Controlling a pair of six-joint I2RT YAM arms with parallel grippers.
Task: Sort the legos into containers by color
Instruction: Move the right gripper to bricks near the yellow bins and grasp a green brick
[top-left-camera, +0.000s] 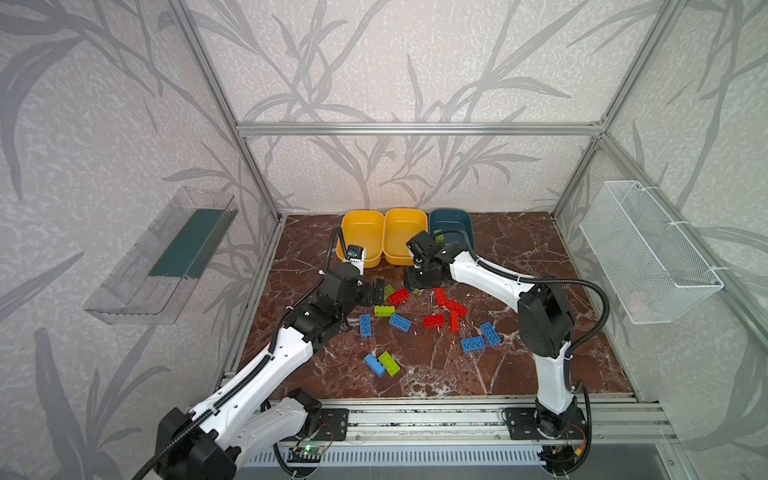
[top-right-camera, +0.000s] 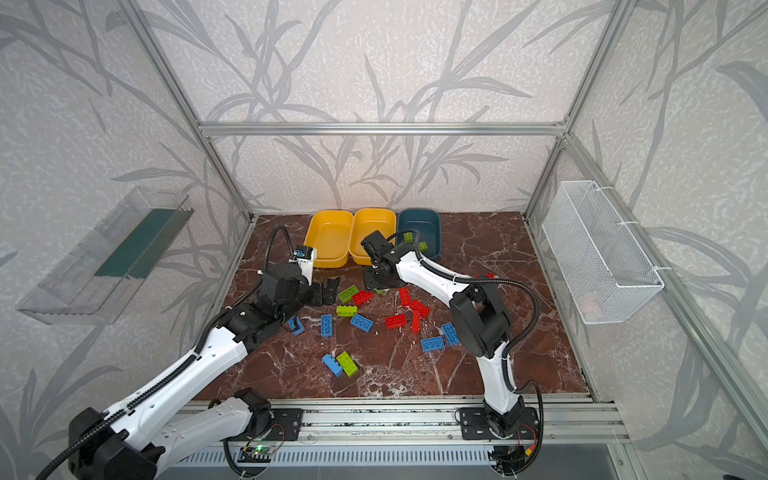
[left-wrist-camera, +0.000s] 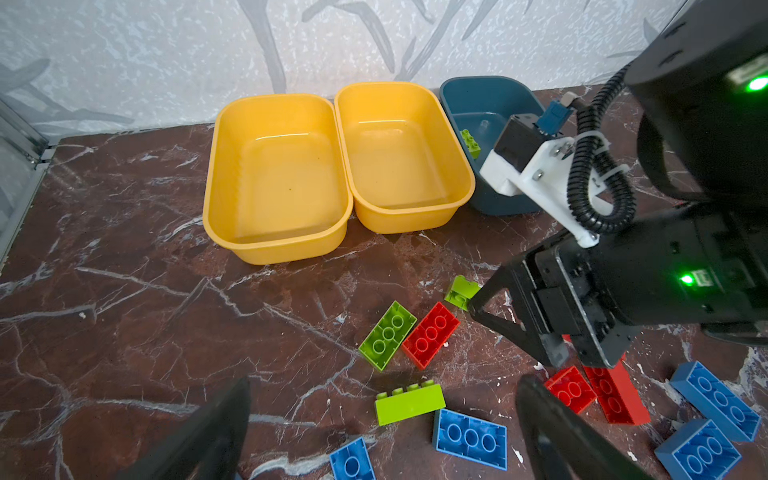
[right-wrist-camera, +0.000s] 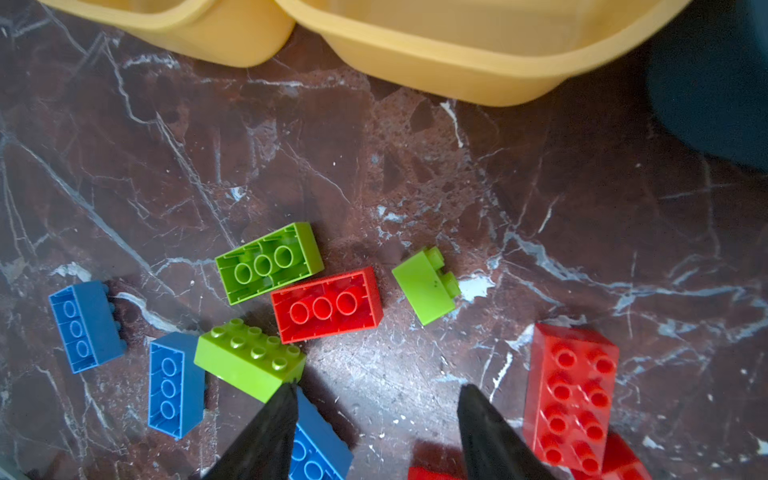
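Surroundings: clear tray (top-left-camera: 158, 266) on the left wall, white wire basket (top-left-camera: 648, 249) on the right wall, both off the marble table (top-left-camera: 436, 374).
Containers: left yellow tub (top-left-camera: 361, 237), middle yellow tub (top-left-camera: 405, 232) and teal tub (top-left-camera: 451, 224) side by side along the back wall.
Sorted so far: two green bricks (top-right-camera: 409, 237) inside the teal tub.
Legos (top-left-camera: 434, 321): red, blue and green, scattered mid-table in front of the tubs.
In the way: right arm (top-left-camera: 482, 274) crossing the teal tub's near wall in both top views.
Right gripper (right-wrist-camera: 378, 390): pointing down in front of the middle yellow tub, fingers partly spread over bare marble, gripping nothing; small green brick (right-wrist-camera: 426, 286) near the tips.
Left gripper (left-wrist-camera: 384, 380): fingers spread wide, holding nothing, raised well above the table near an upturned long green brick (right-wrist-camera: 268, 262) and an upturned red brick (right-wrist-camera: 326, 305).
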